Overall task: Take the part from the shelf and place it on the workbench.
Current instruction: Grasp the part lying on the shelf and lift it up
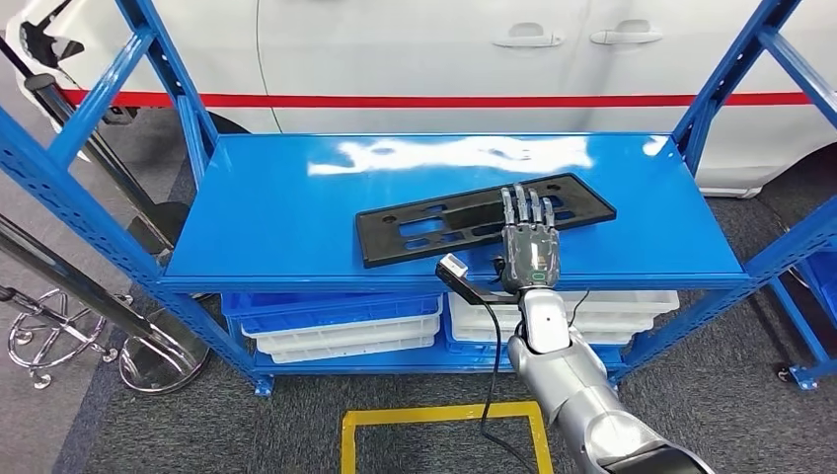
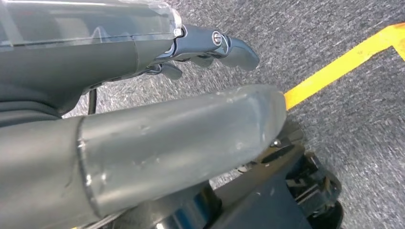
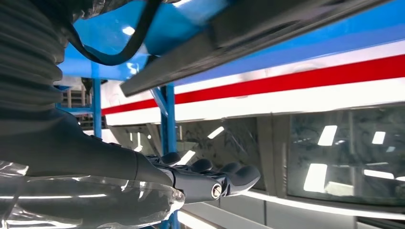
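Right of centre in the head view, on the blue shelf (image 1: 296, 217): black slotted part (image 1: 434, 222), long and flat, lying at a slight diagonal, its right middle stretch hidden under the right hand (image 1: 530, 247). Fingers (image 1: 523, 207) straight and slightly apart, held above the part's top, palm at its near edge; no grasp closed, nothing held. Thumb not made out from above. Seen from the right wrist, the part's edge (image 3: 200, 62) running across the upper frame, dark fingers (image 3: 215, 174) extended beside it; a gap between them. In the left wrist view, left hand (image 2: 210, 47) over grey carpet (image 2: 344, 129) beside a yellow floor line (image 2: 334, 71), fingers loosely curled, empty. White-and-blue bins (image 1: 341, 331) partly cut off under the shelf.
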